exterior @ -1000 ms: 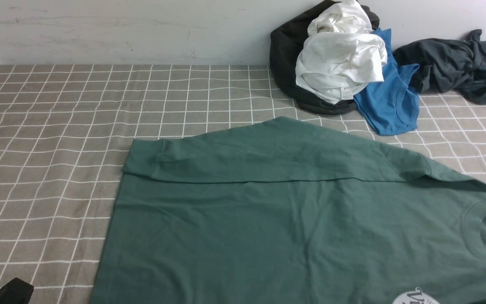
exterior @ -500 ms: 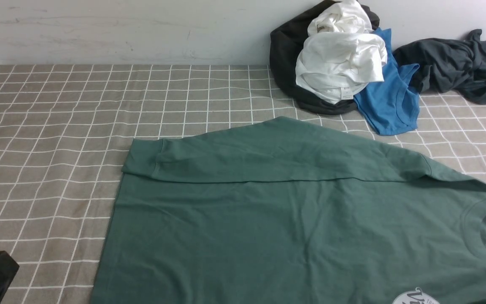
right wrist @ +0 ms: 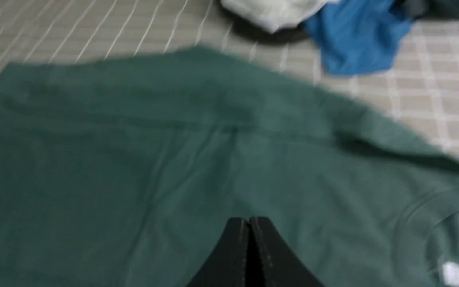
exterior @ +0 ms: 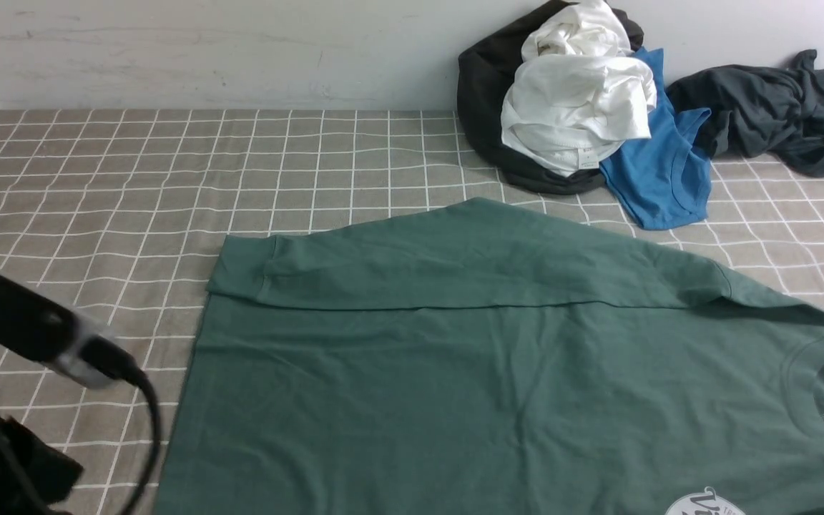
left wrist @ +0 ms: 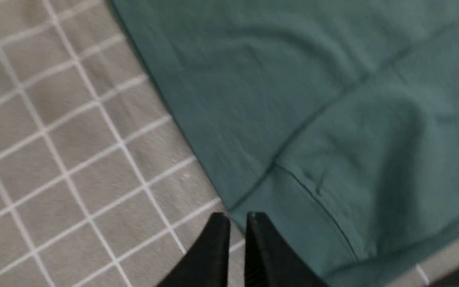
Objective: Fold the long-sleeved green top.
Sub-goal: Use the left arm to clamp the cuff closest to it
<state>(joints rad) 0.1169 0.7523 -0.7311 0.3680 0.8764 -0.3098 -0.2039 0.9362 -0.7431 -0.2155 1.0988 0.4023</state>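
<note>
The left gripper (left wrist: 236, 216) has its jaws parted by a narrow slit and holds nothing. It hangs above the checked tablecloth (exterior: 97, 214), just off the edge of the green long-sleeved top (exterior: 498, 372). In the left wrist view the nearest fabric to its tips is the cuff (left wrist: 289, 227) of the folded-in sleeve (exterior: 455, 265), just beside the jaws but not between them. The right gripper (right wrist: 248, 220) has its jaws pressed together, also empty. It is poised over the middle of the top's body, with the neck label (right wrist: 458, 274) off to one side of it. The top lies flat on the near half of the table, with its long axis running from the robot's left to its right. The hem (exterior: 184, 400) is at the left end. The ribbed collar (exterior: 809, 357) is at the right end, so the garment points rightward. The far sleeve is laid over the body along that same axis, with its cuff ending at the hem side. The left arm (exterior: 18, 322) is therefore the nearer one to the hem and cuff, and the right arm the nearer one to the collar. In my judgement, any fold along the long axis depends on the left jaws opening wider and moving rightward onto the hem edge. A white garment (exterior: 576, 107), a blue garment (exterior: 662, 172) and a dark grey garment (exterior: 769, 114) are heaped against the back wall, well apart from the working area.
</note>
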